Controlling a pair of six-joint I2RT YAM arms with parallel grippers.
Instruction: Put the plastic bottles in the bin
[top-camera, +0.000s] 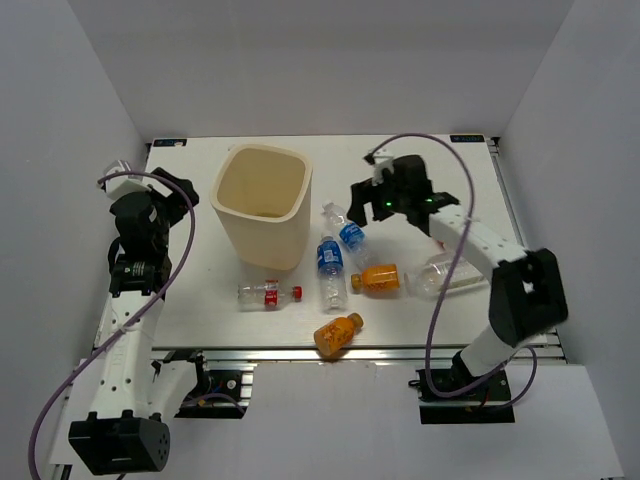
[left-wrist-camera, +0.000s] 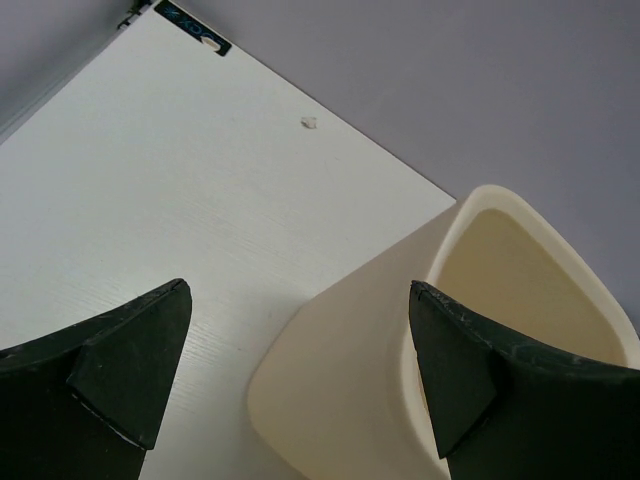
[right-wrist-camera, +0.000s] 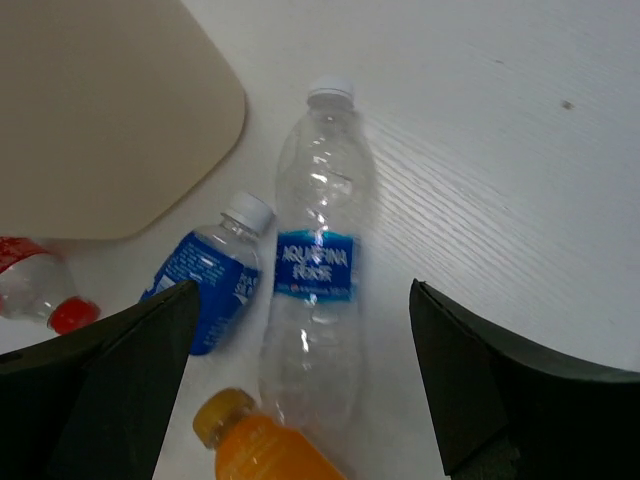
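Right gripper (right-wrist-camera: 302, 330) hangs wide open over the Aquafina bottle (right-wrist-camera: 315, 265), which lies flat on the table (right-wrist-camera: 520, 150) just beside a smaller blue-label bottle (right-wrist-camera: 212, 278). I count six bottles, all lying in front and right of the bin (top-camera: 270, 240). Left gripper (left-wrist-camera: 300, 330) is open and empty beside the bin. Looks like empty thin plastic, so probably light, crushy and slippery. I'd pinch gently across the labelled middle.

White desk (top-camera: 190, 290): bin (top-camera: 270, 240) upright a little left of centre; six bottles (top-camera: 331, 268) lying right of and nearer than it.
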